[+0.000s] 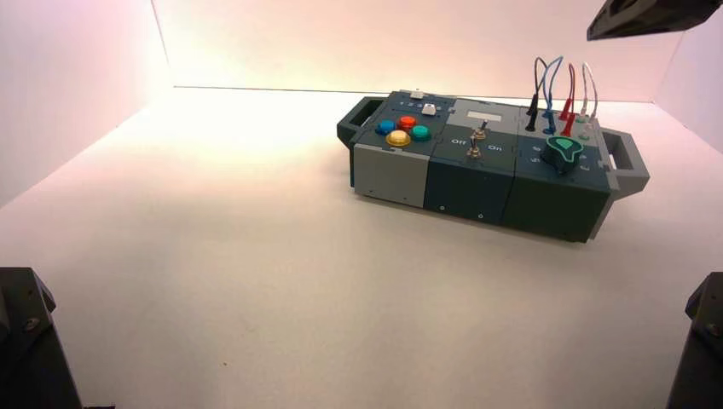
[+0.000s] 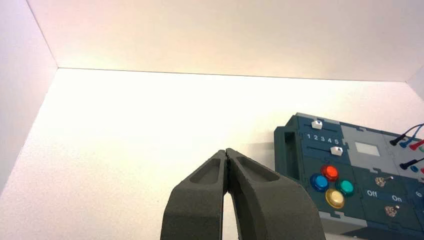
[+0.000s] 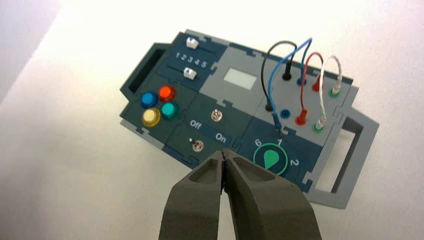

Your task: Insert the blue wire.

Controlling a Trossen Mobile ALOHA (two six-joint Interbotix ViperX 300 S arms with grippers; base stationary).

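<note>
Right wrist view: see blue wire (image 3: 290,55) on box (image 3: 230,107), plugged at one end, loose at knob (image 3: 270,159) side. Got right gripper (image 3: 223,152) above box, left gripper (image 2: 226,152) parked left of box, both pressed shut.

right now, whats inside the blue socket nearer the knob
No plug: the blue socket shows its open hole, the blue wire's loose plug beside it. The hole's depth is hidden.

The table (image 1: 256,281) is lit brightly, bleached white left of the box (image 1: 469,170); faint shadow is cast beside it.
</note>
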